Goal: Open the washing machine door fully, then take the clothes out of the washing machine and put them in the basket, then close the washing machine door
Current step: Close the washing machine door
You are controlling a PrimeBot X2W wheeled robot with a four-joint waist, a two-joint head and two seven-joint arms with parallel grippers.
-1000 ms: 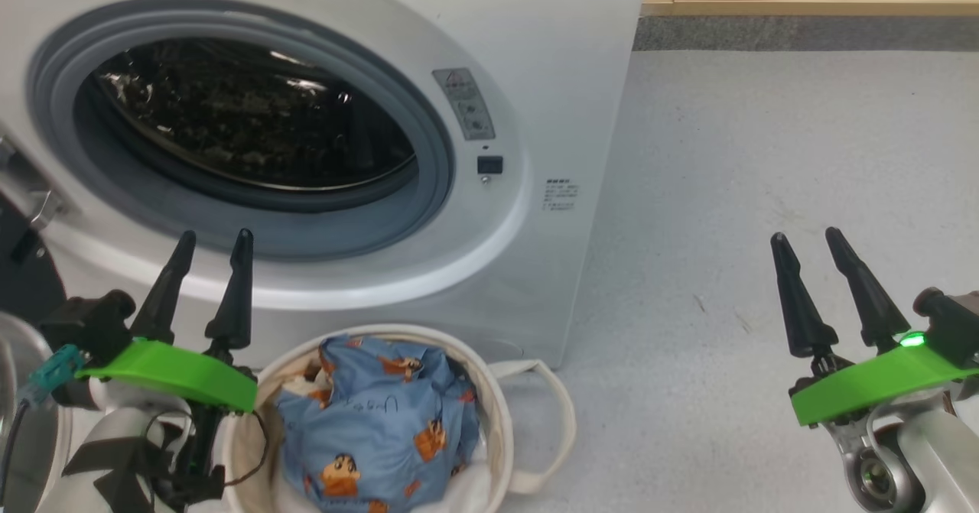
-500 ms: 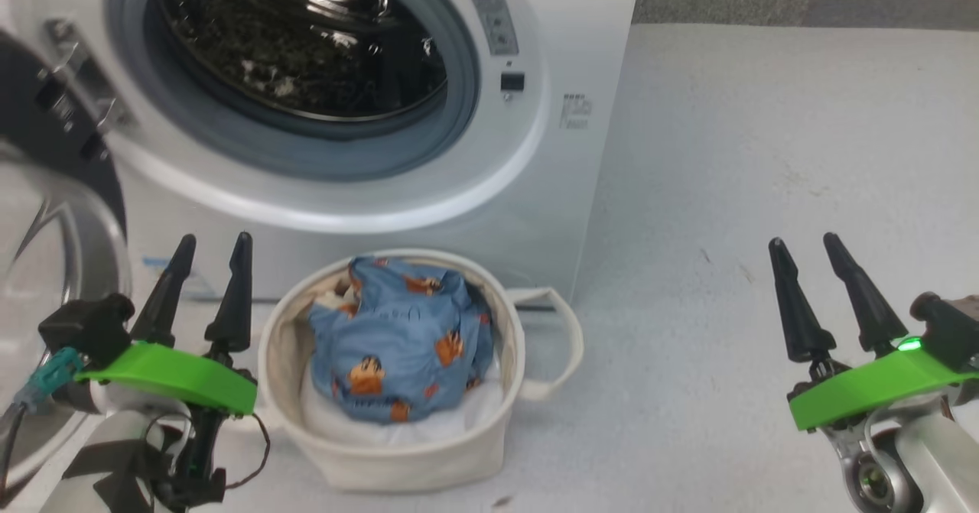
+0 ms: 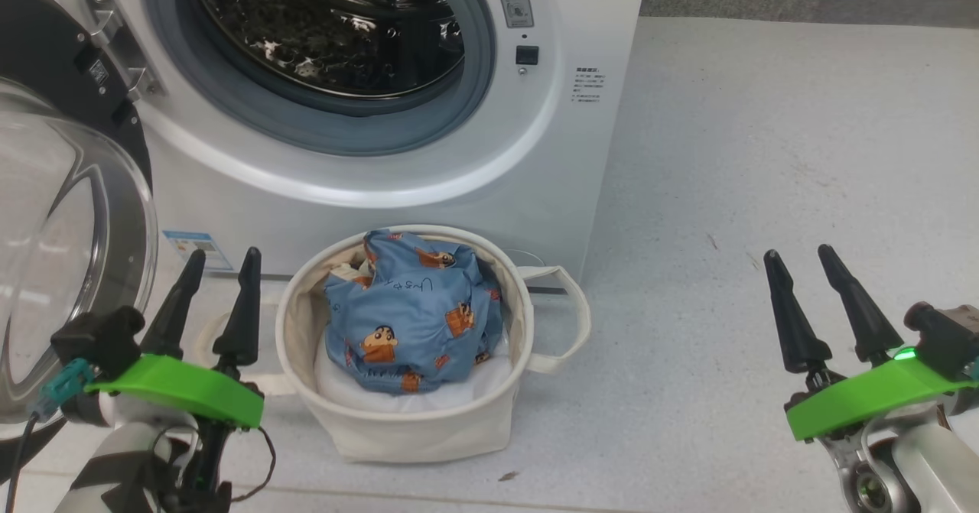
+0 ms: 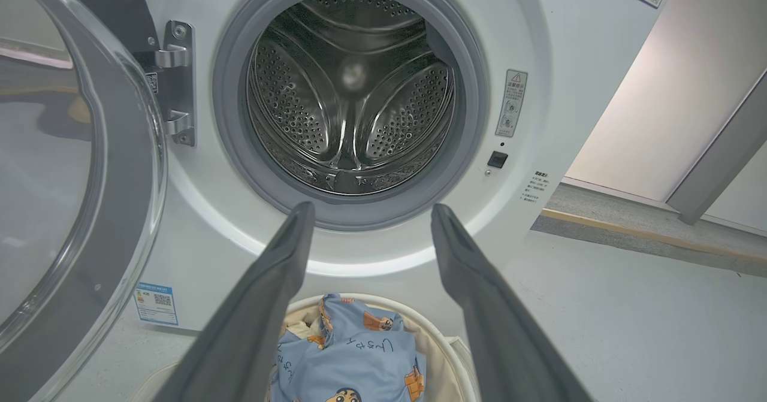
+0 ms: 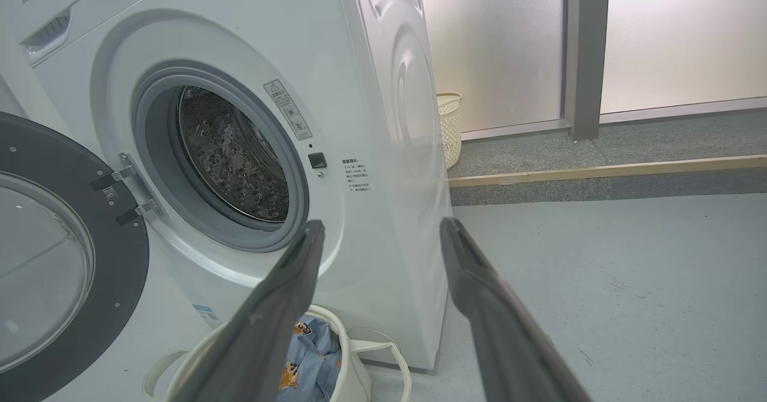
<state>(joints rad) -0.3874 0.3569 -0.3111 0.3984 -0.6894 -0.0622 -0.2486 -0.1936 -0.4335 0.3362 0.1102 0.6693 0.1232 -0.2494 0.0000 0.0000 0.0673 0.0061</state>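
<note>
Clothes (image 3: 413, 310), one bunched blue printed garment, lie in the basket (image 3: 405, 433) on its white lining (image 3: 336, 383) in the head view. The basket stands on the floor (image 3: 765, 154) at 6 o'clock from the drum (image 3: 329, 31), close before the washing machine (image 3: 566, 115). The washing machine door (image 3: 69, 215) is swung wide at 9 o'clock. The left gripper (image 3: 224, 253) hovers at 8 o'clock, near the basket's side, fingers apart with nothing between them. The right gripper (image 3: 798, 251) hangs at 4 o'clock over bare floor, well apart from everything, fingers likewise spread and empty.

In the left wrist view, the drum fills 12 o'clock, and its steel paddles and perforated wall are bare, with no fabric to be seen. The door hangs on its hinge (image 4: 177, 84) at 9 o'clock. The garment in the basket shows at 6 o'clock, between the two spread fingers.

In the right wrist view, the machine stands at 10 o'clock with the door open at 8 o'clock. A strip of blue cloth shows in the basket at 7 o'clock.

Opening and unloading look done, judging by the bare drum and the loaded basket. Closing the door is what looks left. The left gripper is the nearer one for that, and it would likely need to push the door round until the latch catches.
</note>
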